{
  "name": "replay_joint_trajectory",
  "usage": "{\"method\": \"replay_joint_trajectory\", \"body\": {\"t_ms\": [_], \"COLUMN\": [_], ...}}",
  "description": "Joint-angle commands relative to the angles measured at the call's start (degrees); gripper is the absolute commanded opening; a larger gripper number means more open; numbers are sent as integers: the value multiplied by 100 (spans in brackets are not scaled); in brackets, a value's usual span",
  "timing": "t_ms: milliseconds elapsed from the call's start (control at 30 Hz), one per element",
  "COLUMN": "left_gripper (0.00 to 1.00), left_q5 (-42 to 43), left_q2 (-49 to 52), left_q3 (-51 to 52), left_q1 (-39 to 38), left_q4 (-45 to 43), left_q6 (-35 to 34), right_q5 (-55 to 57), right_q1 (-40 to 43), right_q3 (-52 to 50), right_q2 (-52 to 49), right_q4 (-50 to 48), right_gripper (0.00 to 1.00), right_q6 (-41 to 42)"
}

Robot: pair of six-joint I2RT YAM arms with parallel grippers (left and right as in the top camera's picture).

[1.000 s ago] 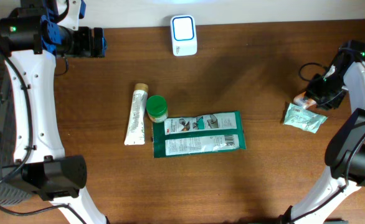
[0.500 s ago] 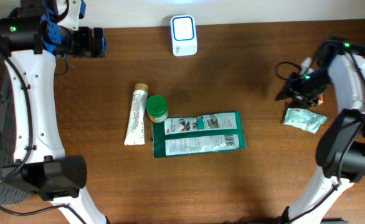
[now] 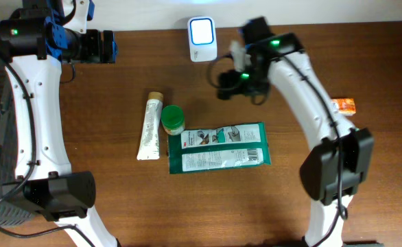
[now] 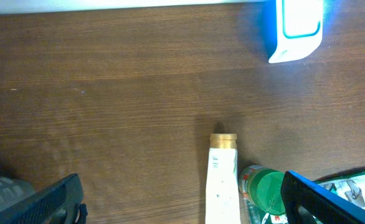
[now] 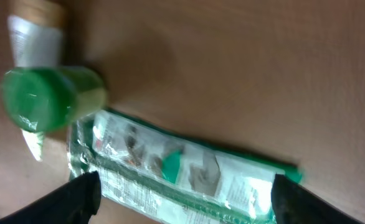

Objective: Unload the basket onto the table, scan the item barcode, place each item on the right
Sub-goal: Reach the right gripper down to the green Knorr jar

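Observation:
The white barcode scanner [image 3: 202, 39] stands at the table's far edge and also shows in the left wrist view as the scanner [image 4: 298, 28]. A white tube [image 3: 149, 127], a green-capped bottle [image 3: 173, 119] and a long green packet [image 3: 218, 147] lie mid-table. My right gripper [image 3: 228, 84] hovers open between the scanner and the packet. In the right wrist view the right gripper [image 5: 185, 196] holds nothing, with the packet [image 5: 189, 171] and bottle [image 5: 42, 99] below it. My left gripper [image 3: 106, 46] is open and empty at the far left; the left gripper [image 4: 182, 202] looks over the tube [image 4: 223, 177].
A small orange item [image 3: 343, 106] lies near the right edge, past the right arm's lower link. The left arm's white links run down the left side of the table.
The right arm has swung from the right edge to the middle of the table, and its jaws have opened. The orange item stays behind at the right. The left arm has not moved.

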State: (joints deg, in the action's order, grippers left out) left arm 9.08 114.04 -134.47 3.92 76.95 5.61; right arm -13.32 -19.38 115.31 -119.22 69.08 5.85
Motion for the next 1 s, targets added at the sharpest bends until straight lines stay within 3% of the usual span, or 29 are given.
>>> {"method": "replay_joint_trajectory", "body": {"t_ms": [0, 200, 967], "left_gripper": [99, 99, 99], "left_q5": [57, 57, 57], "left_q2": [-50, -50, -50], "left_q3": [-24, -24, -24], "left_q1": [0, 0, 0], "left_q4": [-11, -9, -11], "left_q6": [98, 98, 96], "right_q5": [1019, 1097, 492], "right_q1": [-817, -1609, -1978], "right_q3": [396, 387, 385], "right_q2": [76, -234, -1526], "right_q4": [-393, -1064, -1499], "right_gripper": [98, 98, 97], "right_q6": [-439, -739, -745]}}
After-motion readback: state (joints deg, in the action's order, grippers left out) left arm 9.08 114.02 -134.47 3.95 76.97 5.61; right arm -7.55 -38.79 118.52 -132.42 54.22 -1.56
